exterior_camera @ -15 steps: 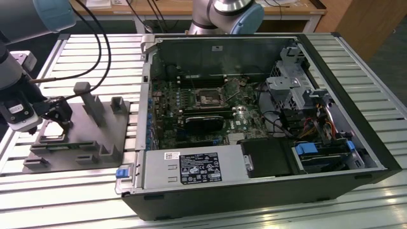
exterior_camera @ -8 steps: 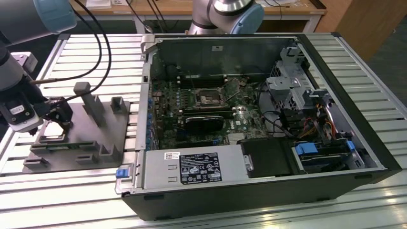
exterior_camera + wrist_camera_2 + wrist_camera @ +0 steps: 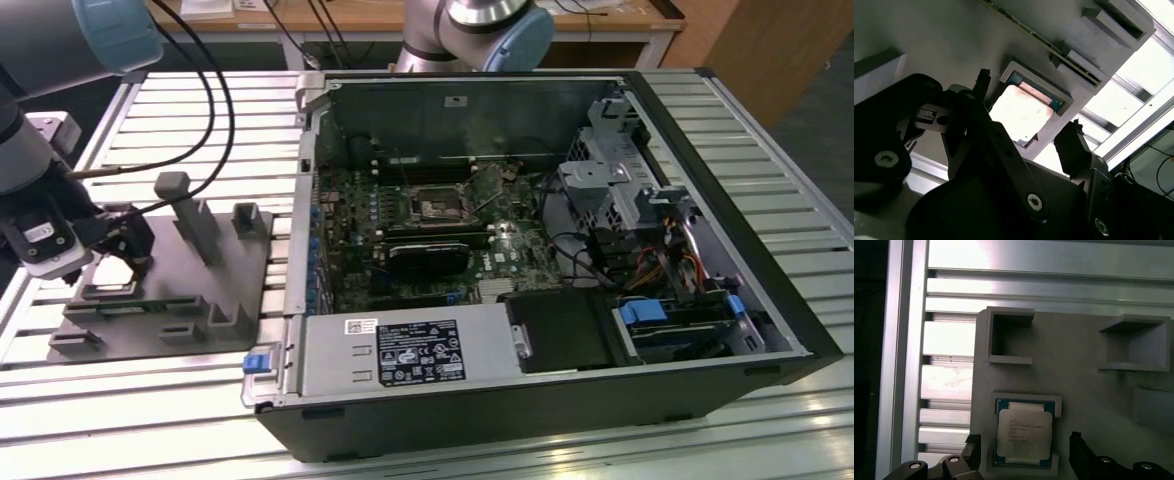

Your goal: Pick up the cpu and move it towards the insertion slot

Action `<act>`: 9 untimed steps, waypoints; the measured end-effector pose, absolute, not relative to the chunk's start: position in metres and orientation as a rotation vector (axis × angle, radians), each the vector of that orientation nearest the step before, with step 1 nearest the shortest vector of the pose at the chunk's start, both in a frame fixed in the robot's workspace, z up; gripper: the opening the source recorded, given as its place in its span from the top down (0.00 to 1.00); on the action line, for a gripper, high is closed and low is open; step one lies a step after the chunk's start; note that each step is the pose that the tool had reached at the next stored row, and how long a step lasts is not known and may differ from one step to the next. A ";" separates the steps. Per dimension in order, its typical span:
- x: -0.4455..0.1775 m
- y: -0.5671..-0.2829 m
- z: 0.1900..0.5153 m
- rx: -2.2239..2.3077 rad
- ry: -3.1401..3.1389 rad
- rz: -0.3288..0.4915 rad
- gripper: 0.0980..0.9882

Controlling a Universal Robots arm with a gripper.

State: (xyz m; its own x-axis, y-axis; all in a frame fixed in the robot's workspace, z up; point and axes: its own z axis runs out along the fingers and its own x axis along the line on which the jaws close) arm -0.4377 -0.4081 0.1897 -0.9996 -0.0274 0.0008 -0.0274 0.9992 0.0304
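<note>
So the claw (image 3: 1025, 442) is spread wide open right now and has nothing in it. In both wrist views the cpu (image 3: 1024, 432) lies flat in its shallow square nest on the grey fixture plate (image 3: 1089, 405), smack between the two black fingers (image 3: 1077, 452), one on either side. There's a visible gap between each fingertip and the chip's edges, so no contact that I can see. The tips sit roughly out by the nest's rim. Can't really tell how high above the chip they are. The silvery top faces up at the claw, with a thin blue-green edge showing around it.

Past the cpu, further out from the claw, two U-shaped grey blocks (image 3: 1009, 337) stand on the same plate.

In the exterior view the claw hangs low over the plate, which rests on a slatted aluminium table (image 3: 200, 110). The insertion slot (image 3: 438, 207) is well apart from the claw, off toward the exterior view's right. It sits on the motherboard (image 3: 350, 240) inside the open computer case (image 3: 747, 140), shiny frame around a dark centre.
</note>
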 end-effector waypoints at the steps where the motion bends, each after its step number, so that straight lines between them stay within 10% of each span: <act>1: -0.438 -0.407 0.189 0.042 -3.140 -0.048 0.22; 9: -0.438 -0.401 0.185 0.030 -3.140 -0.048 0.22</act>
